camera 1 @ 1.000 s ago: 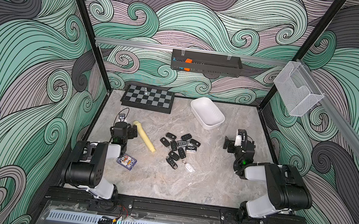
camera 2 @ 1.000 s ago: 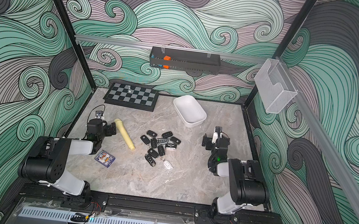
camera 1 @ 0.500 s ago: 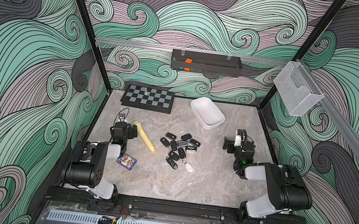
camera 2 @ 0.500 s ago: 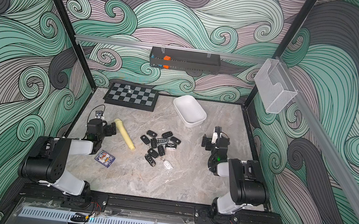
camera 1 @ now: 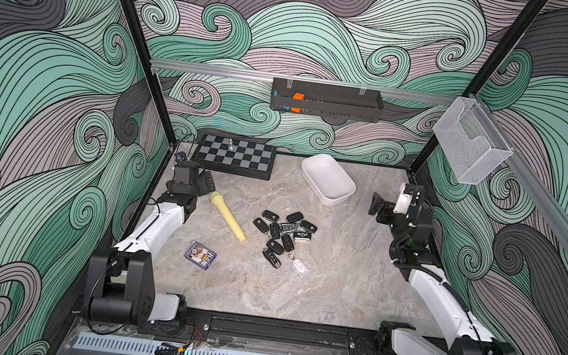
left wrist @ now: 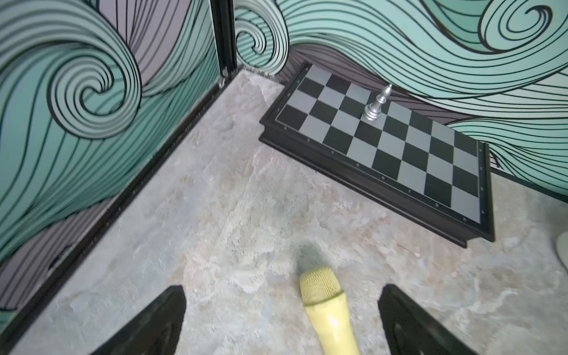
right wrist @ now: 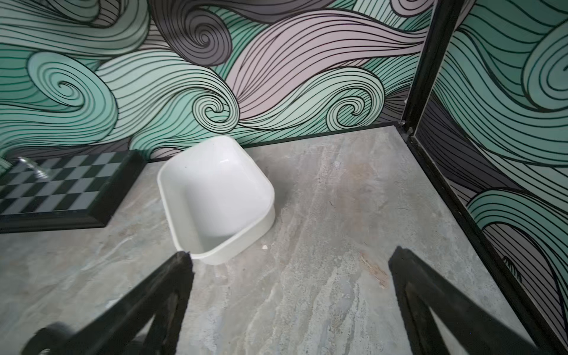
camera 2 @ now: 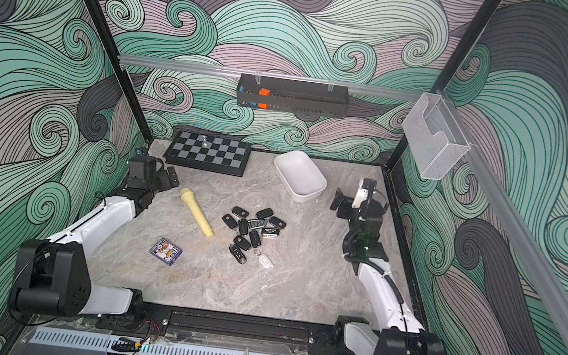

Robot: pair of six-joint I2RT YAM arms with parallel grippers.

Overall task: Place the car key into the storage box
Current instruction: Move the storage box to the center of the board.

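Marble tabletop [camera 1: 334, 295] carries chessboard [camera 1: 234, 156] near storage box [camera 1: 327, 200], microphone [camera 1: 227, 221] near car keys [camera 1: 275, 230].

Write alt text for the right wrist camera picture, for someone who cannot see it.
An empty white storage box sits on a grey marbled table near a wall of green and grey swirls, just beyond the right gripper, whose two black fingers are spread wide, holding nothing. A chessboard with one silver piece lies beside the box.
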